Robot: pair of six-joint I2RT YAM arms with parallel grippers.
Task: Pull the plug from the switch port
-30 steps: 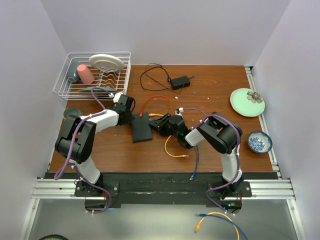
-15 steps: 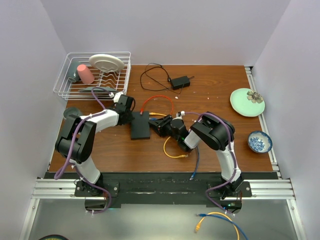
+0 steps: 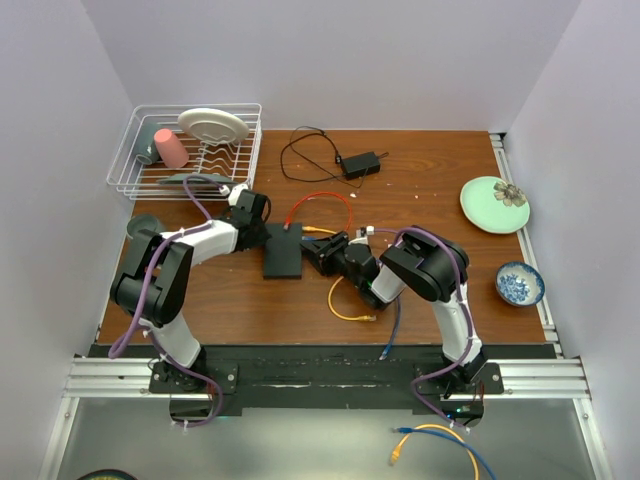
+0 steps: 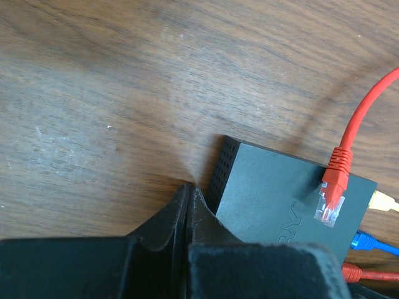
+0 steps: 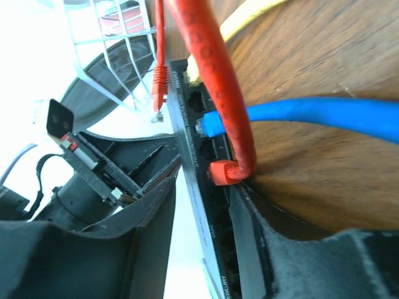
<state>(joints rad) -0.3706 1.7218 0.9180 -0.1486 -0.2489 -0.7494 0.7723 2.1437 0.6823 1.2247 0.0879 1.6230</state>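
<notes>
One flat black box (image 3: 283, 252) lies left of the tabletop's (image 3: 430, 170) centre, and the switch port (image 5: 209, 212) is the narrow edge facing the right arm. Three plugs sit in it: one yellow (image 4: 383, 200), one blue (image 5: 209, 124) and one red plug (image 5: 221, 171). A fourth, loose red plug (image 4: 332, 187) rests on the lid. Pale lettering on the lid and small print along the port edge are too partial to read. The left end effector (image 4: 189, 193) is clenched on nothing, its tips at the box's corner. The right end effector (image 3: 319, 250) is released, its jaws straddling the port edge with the seated red plug between them.
</notes>
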